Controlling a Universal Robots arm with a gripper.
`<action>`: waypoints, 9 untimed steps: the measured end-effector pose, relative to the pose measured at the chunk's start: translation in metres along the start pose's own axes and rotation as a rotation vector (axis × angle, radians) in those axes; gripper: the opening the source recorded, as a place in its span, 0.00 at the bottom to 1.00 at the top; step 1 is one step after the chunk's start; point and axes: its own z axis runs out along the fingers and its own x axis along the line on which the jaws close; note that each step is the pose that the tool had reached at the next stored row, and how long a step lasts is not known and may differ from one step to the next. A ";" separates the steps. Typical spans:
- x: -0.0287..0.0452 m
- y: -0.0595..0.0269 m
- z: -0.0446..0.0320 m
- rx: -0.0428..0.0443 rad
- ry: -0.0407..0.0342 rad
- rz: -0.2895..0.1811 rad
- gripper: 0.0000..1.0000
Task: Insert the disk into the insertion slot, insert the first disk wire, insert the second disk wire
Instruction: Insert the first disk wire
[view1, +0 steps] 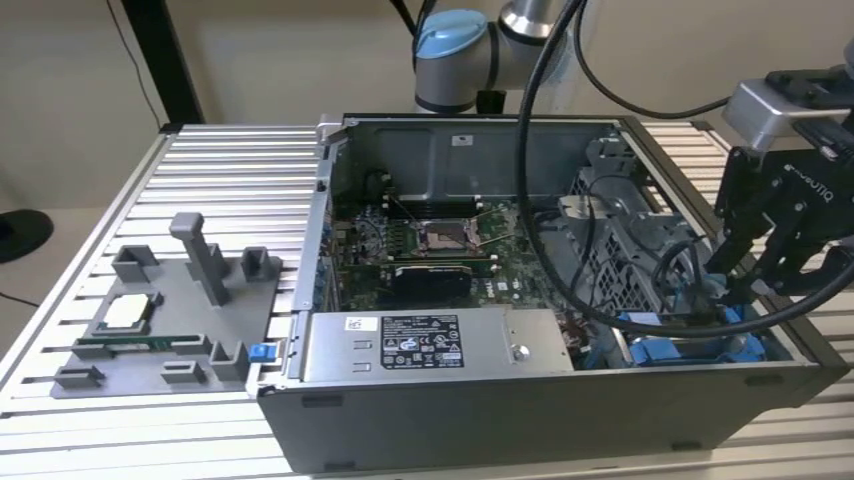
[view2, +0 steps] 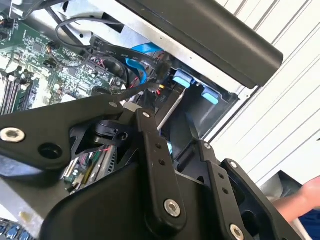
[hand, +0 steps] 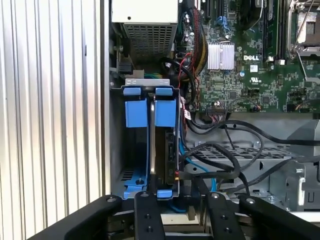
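The insertion slot (view1: 674, 352) (hand: 118, 150) is the grey bay with blue pieces at the case's front corner, at the exterior view's right. In both wrist views the disk (hand: 167, 150) (view2: 170, 109) stands on edge inside it, between blue tabs (hand: 165, 112). A black wire (hand: 210, 175) with a red-tipped end and a thin blue wire (hand: 197, 166) (view2: 140, 55) lie loose beside the bay. My gripper (view1: 761, 285) (hand: 182, 200) (view2: 175, 132) hangs just above the bay and these wires. Its fingers (hand: 147, 215) are apart and I see nothing held between them.
The open case holds a green motherboard (view1: 427, 245) and a grey power supply box (view1: 414, 345). A grey fixture with parts (view1: 160, 320) stands on the ribbed table at the exterior view's left. Thick black cables (view1: 534, 200) hang over the case. A person's hand (view2: 310, 195) shows beside the case.
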 end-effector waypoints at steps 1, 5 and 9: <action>0.0000 0.0000 0.0000 0.0000 0.0000 0.000 1.00; -0.0001 -0.0027 -0.0005 0.0001 0.0006 0.000 1.00; -0.0004 -0.0131 -0.0006 -0.0010 0.0003 0.000 1.00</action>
